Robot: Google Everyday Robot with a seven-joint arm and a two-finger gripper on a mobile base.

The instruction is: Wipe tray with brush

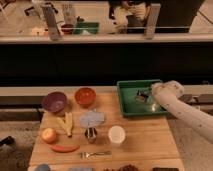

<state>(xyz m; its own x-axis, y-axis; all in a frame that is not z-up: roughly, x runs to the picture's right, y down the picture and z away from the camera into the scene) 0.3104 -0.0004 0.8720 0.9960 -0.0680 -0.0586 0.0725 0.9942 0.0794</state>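
A green tray (131,107) sits at the back right of the wooden table. My gripper (142,95) is above the tray. The white arm (175,102) reaches in over the tray's right rim. A small dark-grey shape at the gripper's tip is above the tray floor. I cannot make out the brush apart from the gripper.
Left of the tray on the wooden table (145,145) are a purple bowl (54,101), an orange bowl (85,96), a blue-grey cloth (92,119), a banana (66,123), an apple (49,135), a metal cup (90,134), a white cup (116,135) and a fork (95,154).
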